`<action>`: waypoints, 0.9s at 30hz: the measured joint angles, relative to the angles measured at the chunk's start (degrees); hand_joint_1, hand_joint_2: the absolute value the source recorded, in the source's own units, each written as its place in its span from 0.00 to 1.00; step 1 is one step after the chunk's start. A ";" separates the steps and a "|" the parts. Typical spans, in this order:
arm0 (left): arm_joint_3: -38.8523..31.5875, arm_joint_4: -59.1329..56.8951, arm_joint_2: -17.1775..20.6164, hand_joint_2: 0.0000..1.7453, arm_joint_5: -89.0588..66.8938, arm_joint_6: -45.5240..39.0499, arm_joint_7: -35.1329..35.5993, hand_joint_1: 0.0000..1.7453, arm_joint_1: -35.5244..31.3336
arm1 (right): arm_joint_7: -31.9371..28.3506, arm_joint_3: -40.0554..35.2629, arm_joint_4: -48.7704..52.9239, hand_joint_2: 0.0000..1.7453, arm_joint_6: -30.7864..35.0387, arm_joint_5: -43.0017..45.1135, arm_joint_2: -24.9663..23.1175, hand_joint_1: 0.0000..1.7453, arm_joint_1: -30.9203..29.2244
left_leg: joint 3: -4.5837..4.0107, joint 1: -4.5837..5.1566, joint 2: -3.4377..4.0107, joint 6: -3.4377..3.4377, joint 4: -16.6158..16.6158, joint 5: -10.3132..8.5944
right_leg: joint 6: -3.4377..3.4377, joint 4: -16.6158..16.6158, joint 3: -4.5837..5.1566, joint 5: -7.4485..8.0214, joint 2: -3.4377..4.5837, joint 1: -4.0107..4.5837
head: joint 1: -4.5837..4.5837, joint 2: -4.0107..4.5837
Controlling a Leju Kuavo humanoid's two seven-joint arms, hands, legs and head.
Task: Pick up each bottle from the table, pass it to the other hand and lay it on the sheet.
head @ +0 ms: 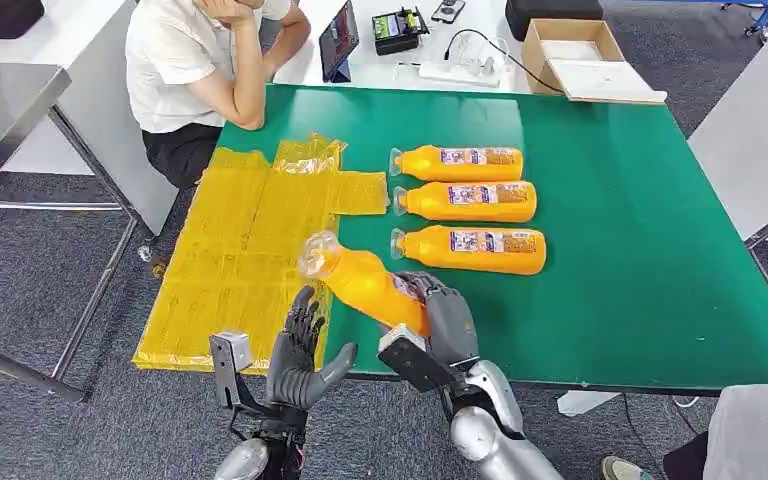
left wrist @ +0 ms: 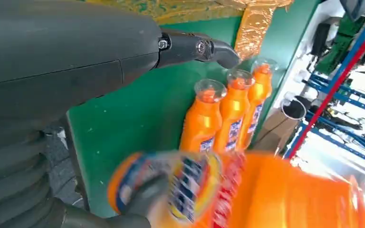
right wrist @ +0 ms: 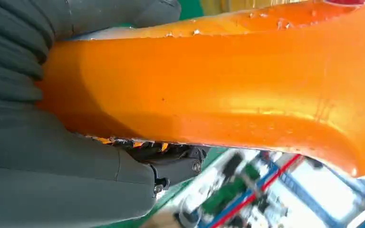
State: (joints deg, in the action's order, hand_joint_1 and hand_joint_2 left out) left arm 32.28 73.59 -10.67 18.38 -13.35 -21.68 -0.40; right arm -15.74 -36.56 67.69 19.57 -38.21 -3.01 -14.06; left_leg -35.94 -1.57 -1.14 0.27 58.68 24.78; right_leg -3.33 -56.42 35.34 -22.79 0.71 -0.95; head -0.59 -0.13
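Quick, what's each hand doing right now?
Left hand: open, fingers spread, holding nothing.
Right hand: holding an orange bottle by its body.

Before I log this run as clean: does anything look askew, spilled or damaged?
No spill or damage shows. The yellow sheet is crumpled at its far edge and overhangs the table. Three bottles lie in a tidy row. The right hand holds a fourth bottle, tilted, beside the left hand.
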 measured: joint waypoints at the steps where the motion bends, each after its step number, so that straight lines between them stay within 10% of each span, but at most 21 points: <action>1: -0.02 0.00 -0.07 1.00 0.20 -0.04 -0.09 0.00 -0.17 | -0.02 -0.71 -0.57 1.00 -0.69 0.00 -0.20 1.00 -0.45 | 0.00 0.00 0.00 0.01 0.00 0.00 | 0.00 0.00 0.00 0.00 0.00 0.00 | 0.02 0.00; 27: -0.74 1.01 0.17 1.00 9.46 13.68 2.64 0.00 -1.08 | -3.89 -10.12 -3.89 1.00 -6.15 -1.57 2.40 1.00 -6.08 | -0.02 0.00 0.00 0.01 0.00 -0.01 | 0.00 0.00 0.03 0.00 0.00 -0.01 | 0.02 0.00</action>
State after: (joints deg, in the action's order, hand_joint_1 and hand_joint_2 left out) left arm 31.54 74.60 -10.49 27.84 0.32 -19.04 -1.48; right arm -19.63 -46.69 63.80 13.42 -39.78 -0.61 -20.15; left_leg -35.96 -1.56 -1.13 0.27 58.68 24.77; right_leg -3.33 -56.42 35.37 -22.79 0.71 -0.96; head -0.57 -0.13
